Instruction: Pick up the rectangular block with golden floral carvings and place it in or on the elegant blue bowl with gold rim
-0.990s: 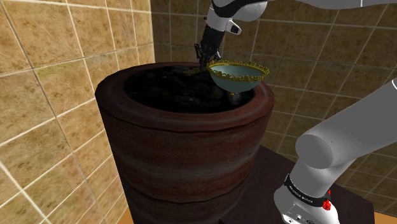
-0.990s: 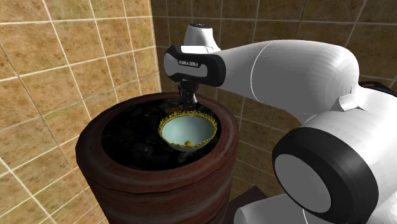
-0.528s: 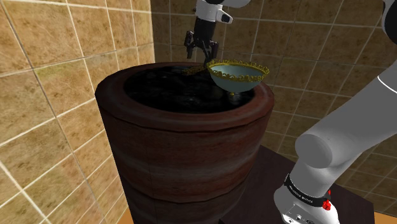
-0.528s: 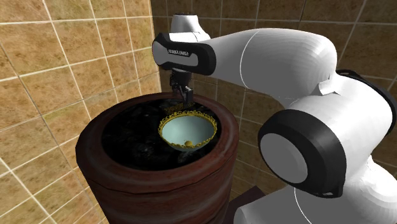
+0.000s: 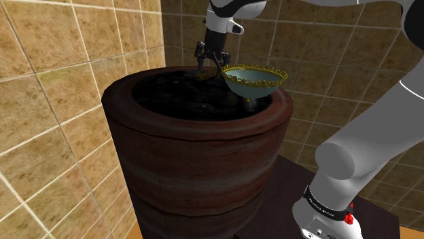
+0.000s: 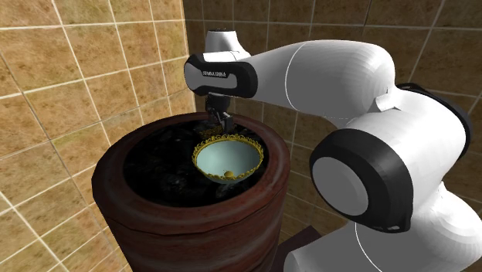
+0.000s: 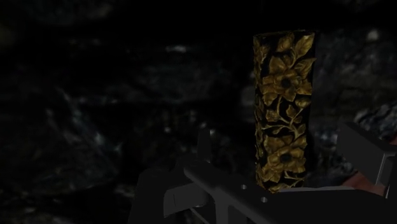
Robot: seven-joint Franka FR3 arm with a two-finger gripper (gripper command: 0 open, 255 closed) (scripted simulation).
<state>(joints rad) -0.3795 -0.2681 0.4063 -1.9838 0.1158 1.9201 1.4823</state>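
Note:
The rectangular block with golden floral carvings (image 7: 283,111) lies on the black top of a round brown table (image 5: 193,146), just behind the bowl; in the shoulder view the block (image 5: 203,75) is a small gold patch. My gripper (image 5: 208,63) hangs close above it, open. In the wrist view the gripper (image 7: 280,140) has the block between its fingers (image 7: 366,149), and they do not touch it. The pale blue bowl with a gold rim (image 5: 253,77) stands on the table to the shoulder view's right of the block, also the bowl (image 6: 228,158) in the second exterior view.
A small gold ball (image 6: 228,173) lies in the bowl's bottom. Tan tiled walls (image 5: 61,81) close in behind and beside the table. The dark stand (image 5: 367,217) is at the shoulder view's lower right. The arm's thick white links (image 6: 371,116) arch over the table's far side.
The gripper was shut low by the block, then rose and opened. It has now come back down over the block, still open. The bowl has not moved.

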